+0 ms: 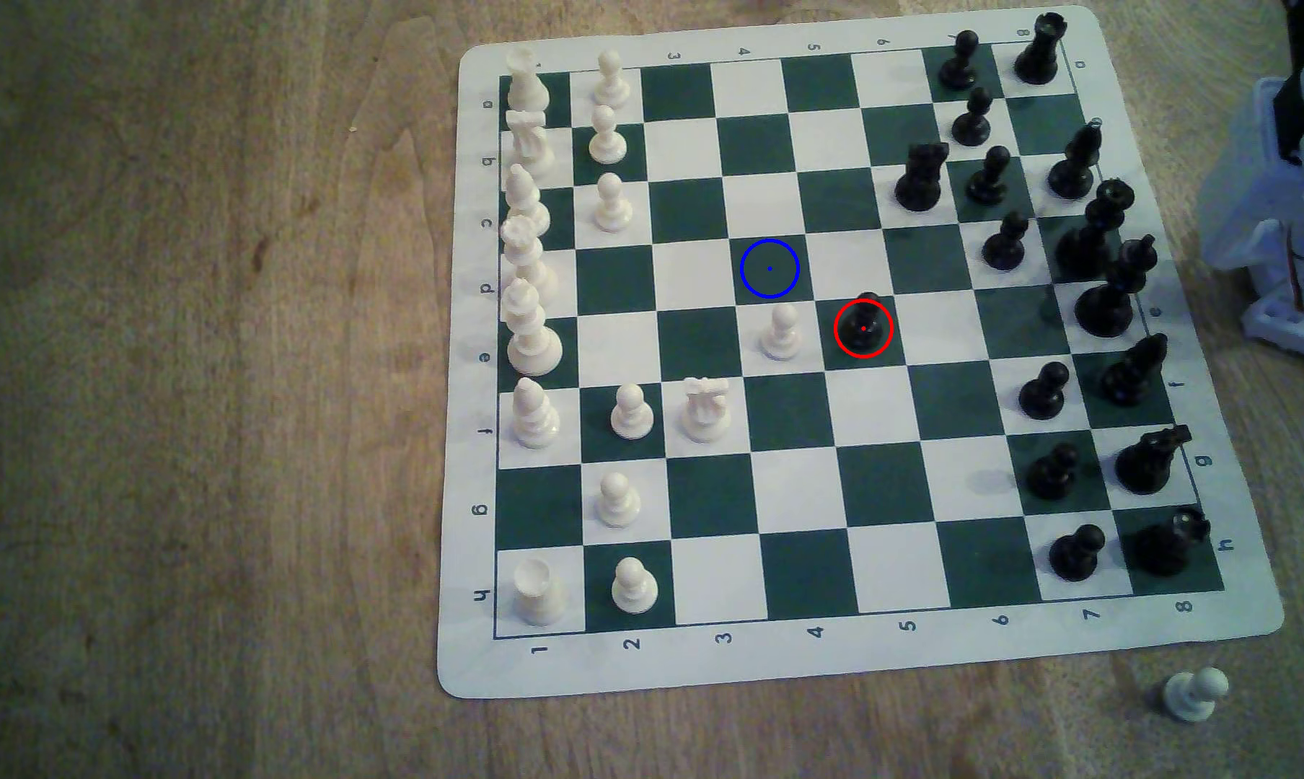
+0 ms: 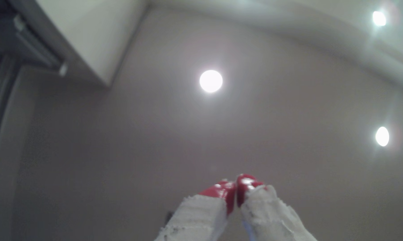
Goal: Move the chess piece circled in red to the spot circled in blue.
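The black pawn (image 1: 863, 328), ringed red, stands upright on a dark green square near mid-board, untouched. The target square (image 1: 769, 268) with the blue ring is diagonally adjacent, one file toward the exterior view's left and one row up, and it's bare. A white pawn (image 1: 781, 333) sits just beside the black pawn on the exterior view's left, directly below the target.

The gripper (image 2: 235, 188) points up at the ceiling in the wrist view — red-tipped jaws pressed together, nothing held. The arm base (image 1: 1293, 225) sits off the board at the exterior view's right edge.

Step in hand, as I judge it: reach not begun. To do it well, part the jaws before descending, come straight down over the pawn's head, grip at the neck, and lift clear — the white pawn is the piece to avoid clipping on the short diagonal carry. Set down centred on the blue dot.
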### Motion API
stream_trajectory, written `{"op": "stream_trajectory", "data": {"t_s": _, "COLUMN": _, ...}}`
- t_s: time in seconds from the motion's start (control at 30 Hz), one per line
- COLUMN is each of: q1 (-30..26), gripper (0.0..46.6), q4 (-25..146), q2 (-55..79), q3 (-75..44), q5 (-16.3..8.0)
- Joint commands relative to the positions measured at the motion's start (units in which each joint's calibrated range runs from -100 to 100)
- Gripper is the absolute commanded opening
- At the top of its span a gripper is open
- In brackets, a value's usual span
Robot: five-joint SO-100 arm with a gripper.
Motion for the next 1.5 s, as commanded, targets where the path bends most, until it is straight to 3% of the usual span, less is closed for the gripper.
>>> {"op": "stream_trajectory", "data": {"t_s": 0.0, "q1": 0.2, "gripper": 0.2, "q4": -0.1, "q2": -0.2, "q3": 0.8, "q5": 0.3}}
{"op": "stream_trajectory", "data": {"t_s": 1.23, "q1": 0.0, "gripper": 0.2, "q4": -0.1, "q2": -0.2, "q3": 0.8, "q5": 0.0}}
{"op": "stream_trajectory", "data": {"t_s": 1.3, "q1": -5.3, "gripper": 0.2, "q4": 3.9, "q2": -0.2, "q3": 0.8, "q5": -0.1}}
{"op": "stream_trajectory", "data": {"t_s": 1.47, "q1": -5.4, "gripper": 0.6, "q4": 17.9, "q2": -0.2, "q3": 0.9, "q5": -0.2}}
